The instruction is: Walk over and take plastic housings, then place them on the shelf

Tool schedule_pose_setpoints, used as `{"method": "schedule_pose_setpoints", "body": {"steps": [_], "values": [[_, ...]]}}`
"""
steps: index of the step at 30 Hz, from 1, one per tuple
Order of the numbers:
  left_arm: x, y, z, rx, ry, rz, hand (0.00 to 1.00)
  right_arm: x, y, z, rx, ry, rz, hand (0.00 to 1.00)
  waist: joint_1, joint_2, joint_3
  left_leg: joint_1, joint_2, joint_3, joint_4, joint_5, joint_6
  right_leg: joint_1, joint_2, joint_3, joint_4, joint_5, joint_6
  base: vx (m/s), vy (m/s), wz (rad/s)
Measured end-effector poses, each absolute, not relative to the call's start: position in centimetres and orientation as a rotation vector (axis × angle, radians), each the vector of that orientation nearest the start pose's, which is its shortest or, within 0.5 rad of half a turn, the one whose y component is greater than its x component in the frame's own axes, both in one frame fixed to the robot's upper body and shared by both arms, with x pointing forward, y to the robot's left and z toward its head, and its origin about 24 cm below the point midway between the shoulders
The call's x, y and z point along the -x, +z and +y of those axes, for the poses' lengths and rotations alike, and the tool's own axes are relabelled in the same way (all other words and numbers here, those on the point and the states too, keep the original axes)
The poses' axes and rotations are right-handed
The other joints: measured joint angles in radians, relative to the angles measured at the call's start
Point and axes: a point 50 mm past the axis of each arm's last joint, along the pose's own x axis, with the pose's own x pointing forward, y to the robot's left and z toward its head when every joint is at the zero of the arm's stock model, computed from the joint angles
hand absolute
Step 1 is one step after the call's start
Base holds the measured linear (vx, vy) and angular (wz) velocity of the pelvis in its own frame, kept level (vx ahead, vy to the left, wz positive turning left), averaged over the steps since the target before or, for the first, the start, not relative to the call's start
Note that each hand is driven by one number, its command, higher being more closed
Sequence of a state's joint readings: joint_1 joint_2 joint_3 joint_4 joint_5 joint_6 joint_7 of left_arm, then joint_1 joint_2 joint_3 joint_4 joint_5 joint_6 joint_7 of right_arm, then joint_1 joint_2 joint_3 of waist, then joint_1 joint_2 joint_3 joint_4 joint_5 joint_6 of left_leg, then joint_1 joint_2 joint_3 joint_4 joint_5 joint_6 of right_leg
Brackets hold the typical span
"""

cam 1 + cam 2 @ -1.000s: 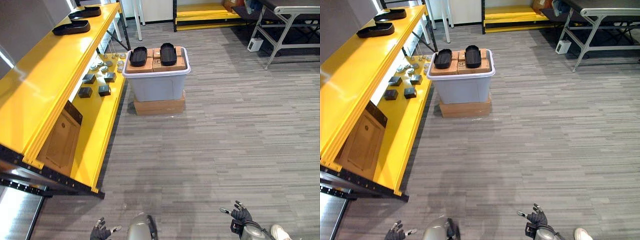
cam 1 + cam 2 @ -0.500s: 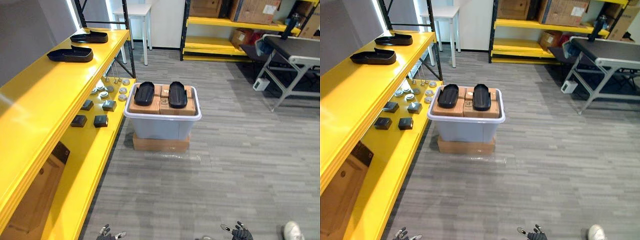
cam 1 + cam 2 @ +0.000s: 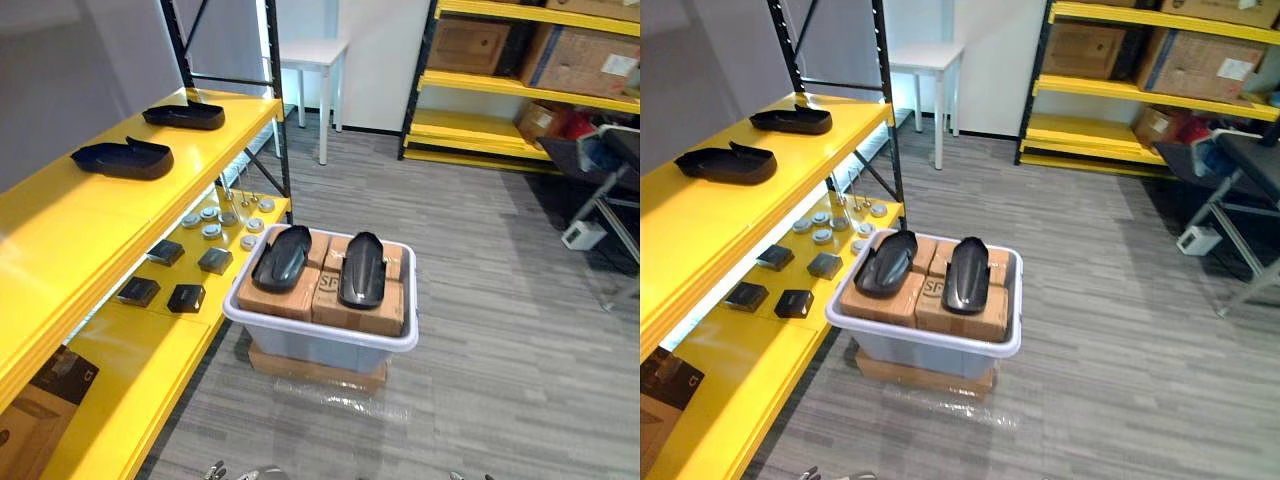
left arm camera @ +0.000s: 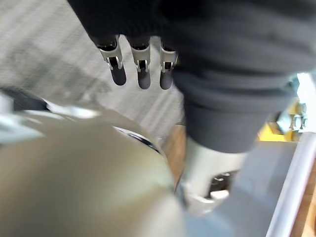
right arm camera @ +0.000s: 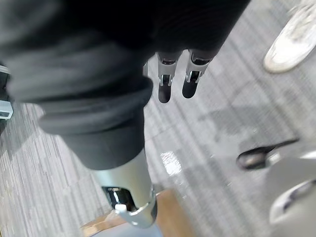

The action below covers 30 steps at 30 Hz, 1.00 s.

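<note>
Two housings (image 3: 282, 258) lie loose on boxes (image 3: 365, 318) in the bin (image 3: 322, 343), the left robot hand (image 4: 143, 74) and right robot hand (image 5: 165, 81) hanging empty (fingers straight), so a clumsy reach could knock one off

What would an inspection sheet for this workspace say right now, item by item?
Surface: yellow shelf, top board partly bare; grey floor.
Job's things: left housing and right housing lie side by side on cardboard boxes in the pale bin; two more housings lie on the shelf's top board.
Clutter: small dark blocks and round metal parts on the lower board.
Hands: left hand and right hand both empty, fingers straight, low over the floor.
Cables: nothing seen.
Surroundings: white table; rear racks with cartons; a person's shoe.
</note>
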<state>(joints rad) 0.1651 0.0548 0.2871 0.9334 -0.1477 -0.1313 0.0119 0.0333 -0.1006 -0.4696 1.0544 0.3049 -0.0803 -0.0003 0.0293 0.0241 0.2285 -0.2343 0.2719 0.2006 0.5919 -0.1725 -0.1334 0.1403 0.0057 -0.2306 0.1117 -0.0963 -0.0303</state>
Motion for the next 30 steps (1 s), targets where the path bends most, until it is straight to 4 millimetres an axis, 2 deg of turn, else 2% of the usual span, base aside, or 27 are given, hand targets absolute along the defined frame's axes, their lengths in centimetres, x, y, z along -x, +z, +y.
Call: {"method": "schedule_pose_setpoints", "body": {"steps": [1,2,3,4,6,7,9,11,12,13,14,15,16,17,20,23,26,27,28,30], "values": [[-8.8,-14.9,22.0,0.182,0.442,0.915,0.00,-10.7,-14.5,-25.0,-0.392,-0.654,0.866,0.00,0.003,0.000,-0.003,0.017,-0.036,-0.028,-0.151,0.018,0.014,0.000,-0.012,0.009,0.000,-0.008,0.016,0.46,0.195,-0.66],[-9.1,-14.9,21.4,0.186,0.424,0.906,0.00,-11.4,-13.9,-25.8,-0.368,-0.652,0.820,0.00,0.012,0.019,-0.010,0.025,-0.078,-0.104,-0.338,0.199,0.010,0.004,-0.017,0.035,-0.008,-0.031,0.051,0.37,0.185,-0.56],[-9.0,-14.9,21.1,0.181,0.408,0.910,0.00,-11.7,-13.5,-26.2,-0.350,-0.646,0.801,0.00,0.013,0.036,-0.017,0.017,-0.083,-0.129,-0.344,0.255,0.041,0.015,-0.011,0.043,-0.018,-0.040,0.064,0.47,0.221,-0.34],[-9.9,-14.6,21.9,0.151,0.400,0.888,0.00,-12.6,-13.2,-25.6,-0.340,-0.616,0.777,0.00,0.006,0.001,-0.016,0.026,-0.122,-0.121,-0.328,0.230,0.045,0.038,-0.061,0.048,-0.028,-0.045,0.087,0.48,0.209,-0.03],[-11.1,-14.0,22.6,0.100,0.363,0.848,0.00,-13.9,-12.1,-25.8,-0.292,-0.582,0.712,0.00,-0.003,-0.020,-0.012,0.031,-0.162,-0.111,-0.316,0.178,0.078,0.026,-0.109,0.050,0.019,-0.064,0.122,0.42,0.207,0.05],[-11.3,-13.9,22.6,0.085,0.344,0.846,0.00,-15.1,-11.3,-25.8,-0.272,-0.559,0.660,0.00,-0.003,-0.018,-0.009,0.039,-0.165,-0.096,-0.287,0.141,0.091,-0.018,-0.132,0.057,0.131,-0.085,0.155,0.32,0.199,-0.23],[-11.3,-13.7,22.9,0.055,0.319,0.844,0.00,-17.7,-9.0,-24.8,-0.220,-0.483,0.535,0.00,0.006,-0.023,-0.002,0.106,-0.155,-0.060,-0.301,0.111,0.109,-0.128,-0.168,0.061,0.407,-0.075,0.170,0.33,0.182,-0.36],[-11.9,-13.3,23.2,0.023,0.294,0.824,0.00,-18.7,-7.7,-24.8,-0.203,-0.461,0.466,0.00,0.009,-0.026,-0.002,0.138,-0.149,-0.064,-0.338,0.109,0.111,-0.157,-0.169,0.045,0.434,-0.099,0.166,0.24,0.061,0.00],[-12.1,-13.1,23.3,0.003,0.283,0.810,0.00,-19.6,-6.2,-25.1,-0.185,-0.456,0.386,0.00,0.009,-0.024,-0.001,0.159,-0.142,-0.071,-0.366,0.110,0.109,-0.173,-0.162,0.030,0.372,-0.117,0.160,0.15,-0.002,0.08],[-12.2,-13.1,23.4,0.001,0.283,0.810,0.00,-19.8,-5.9,-25.1,-0.179,-0.454,0.370,0.00,0.009,-0.024,-0.001,0.161,-0.140,-0.071,-0.370,0.110,0.109,-0.176,-0.159,0.030,0.354,-0.117,0.160,0.17,-0.049,0.12],[-12.1,-13.0,23.6,-0.005,0.286,0.810,0.00,-20.3,-4.7,-25.4,-0.152,-0.448,0.313,0.00,0.006,-0.028,-0.001,0.168,-0.138,-0.080,-0.383,0.113,0.100,-0.184,-0.147,0.032,0.257,-0.113,0.155,0.13,-0.100,0.24],[-12.1,-12.9,23.9,-0.013,0.289,0.808,0.00,-20.7,-3.5,-25.6,-0.140,-0.450,0.254,0.00,-0.003,-0.043,-0.002,0.167,-0.147,-0.095,-0.390,0.114,0.090,-0.183,-0.138,0.045,0.138,-0.076,0.134,0.17,-0.137,0.31],[-12.1,-12.9,24.2,-0.021,0.292,0.806,0.00,-20.7,-3.0,-25.7,-0.133,-0.454,0.228,0.00,-0.004,-0.062,-0.002,0.166,-0.162,-0.097,-0.393,0.113,0.083,-0.183,-0.140,0.067,0.087,-0.011,0.131,0.18,-0.211,0.44],[-11.9,-13.0,24.1,-0.012,0.302,0.817,0.00,-21.0,-2.1,-26.3,-0.110,-0.460,0.187,0.00,-0.016,-0.063,0.010,0.171,-0.169,-0.121,-0.399,0.112,0.065,-0.181,-0.139,0.069,0.086,0.030,0.114,0.15,-0.173,0.28],[-10.9,-13.5,23.1,0.016,0.299,0.834,0.00,-21.7,0.3,-27.1,-0.060,-0.464,0.082,0.00,-0.014,-0.056,0.007,0.164,-0.132,-0.129,-0.423,0.113,0.046,-0.177,-0.100,0.057,0.045,0.029,0.108,0.13,-0.154,0.09],[-11.1,-13.5,22.7,0.027,0.295,0.825,0.00,-22.6,1.6,-27.4,-0.030,-0.444,0.030,0.00,-0.008,-0.056,0.019,0.132,-0.123,-0.146,-0.414,0.108,0.037,-0.183,-0.088,0.047,0.030,0.030,0.107,0.04,-0.047,0.12],[-11.9,-13.1,22.6,0.017,0.283,0.788,0.00,-24.8,3.2,-26.3,-0.004,-0.371,-0.026,0.00,-0.007,-0.051,0.055,0.060,-0.126,-0.169,-0.363,0.096,0.032,-0.209,-0.087,0.030,0.012,0.045,0.102,-0.02,0.040,0.19],[-13.2,-12.5,22.4,0.006,0.258,0.746,0.00,-26.3,4.4,-25.6,0.012,-0.335,-0.068,0.00,0.004,-0.044,0.098,0.018,-0.129,-0.190,-0.324,0.091,0.037,-0.224,-0.087,0.018,0.009,0.055,0.103,-0.04,0.064,0.33],[-13.7,-12.3,22.3,-0.001,0.247,0.731,0.00,-27.0,4.9,-25.3,0.021,-0.323,-0.082,0.00,0.012,-0.041,0.113,0.000,-0.129,-0.196,-0.310,0.088,0.039,-0.232,-0.087,0.014,0.009,0.059,0.103,-0.10,0.072,0.36],[-15.2,-11.8,21.9,-0.015,0.216,0.693,0.00,-29.7,6.8,-24.1,0.059,-0.272,-0.128,0.00,0.045,-0.024,0.167,-0.053,-0.135,-0.215,-0.269,0.082,0.046,-0.254,-0.087,-0.001,0.009,0.069,0.102,-0.11,0.055,0.20]]}}
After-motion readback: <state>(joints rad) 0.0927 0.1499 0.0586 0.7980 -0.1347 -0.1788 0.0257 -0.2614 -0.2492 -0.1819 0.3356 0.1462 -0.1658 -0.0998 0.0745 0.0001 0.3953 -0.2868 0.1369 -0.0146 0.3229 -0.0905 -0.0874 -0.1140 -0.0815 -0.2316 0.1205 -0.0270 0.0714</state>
